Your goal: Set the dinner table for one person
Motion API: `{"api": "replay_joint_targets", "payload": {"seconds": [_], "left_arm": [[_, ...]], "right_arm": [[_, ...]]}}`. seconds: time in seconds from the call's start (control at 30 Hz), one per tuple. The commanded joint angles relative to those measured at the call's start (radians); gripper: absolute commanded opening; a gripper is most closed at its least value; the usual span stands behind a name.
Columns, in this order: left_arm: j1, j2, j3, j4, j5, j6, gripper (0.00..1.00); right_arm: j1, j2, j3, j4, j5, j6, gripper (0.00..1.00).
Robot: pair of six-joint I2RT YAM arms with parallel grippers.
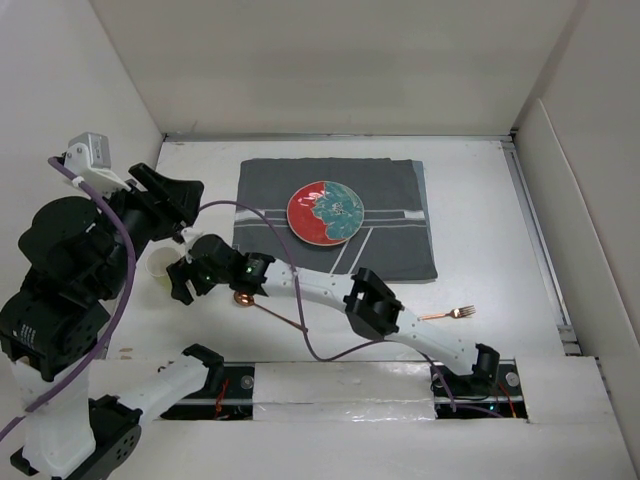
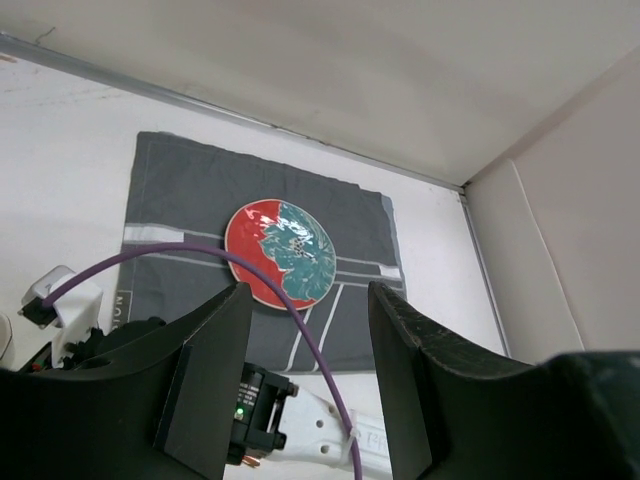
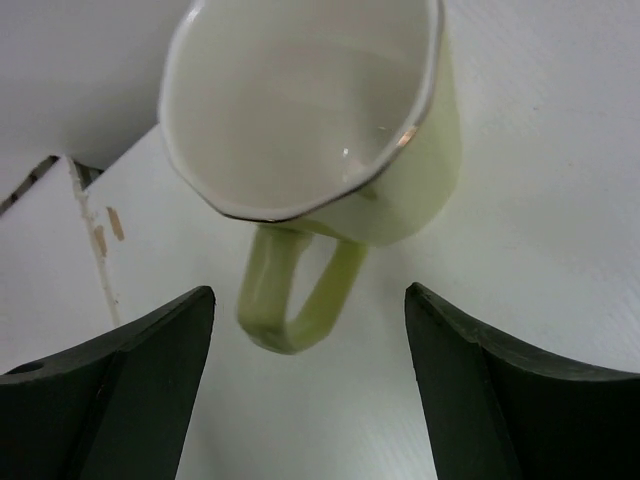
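Across the whole top view spreads the large flat matte white desk (image 1: 480,200), walled by white side panels. The rest of the setting lies on it.

Toward the far middle of the desk lies a dark grey rectangular cloth placemat with white stripes (image 1: 390,250), flat and roughly square to the back wall.

At the left the left arm stands raised above the desk. Its tool (image 2: 308,300) is released, the two dark fingers (image 2: 210,380) half spread with nothing between them, and its camera looks down on the placemat. The right arm stretches low from the near right across to the left side, trailing a purple cable (image 1: 290,300). Its tool (image 3: 308,300) is also released, its fingers (image 3: 130,390) parted on either side of a mug.

On the middle of the placemat sits a round red plate with a teal pattern (image 1: 326,212).

That pale yellow-green ceramic mug with a white inside (image 3: 300,100) stands upright on the bare desk, left of the placemat. Its loop handle points into the gap between the right fingers and touches neither.

Near the front right a thin copper-coloured fork (image 1: 450,314) lies on the desk, just beside the right arm. A copper-coloured spoon bowl (image 1: 243,298) shows just below the right wrist, off the placemat's near left corner.
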Motion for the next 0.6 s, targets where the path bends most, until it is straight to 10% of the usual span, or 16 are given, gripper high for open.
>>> {"api": "replay_joint_targets", "payload": {"seconds": [0.0,0.57], "left_arm": [[0.000,-0.014,-0.026,0.019,0.008,0.017,0.47],[0.000,-0.028,-0.048,0.036,-0.023,0.011,0.46]], "right_arm": [[0.021,0.008,0.029,0.153,0.123,0.011,0.78],[0.012,-0.112,-0.011,0.224,0.237,0.054,0.00]]}}
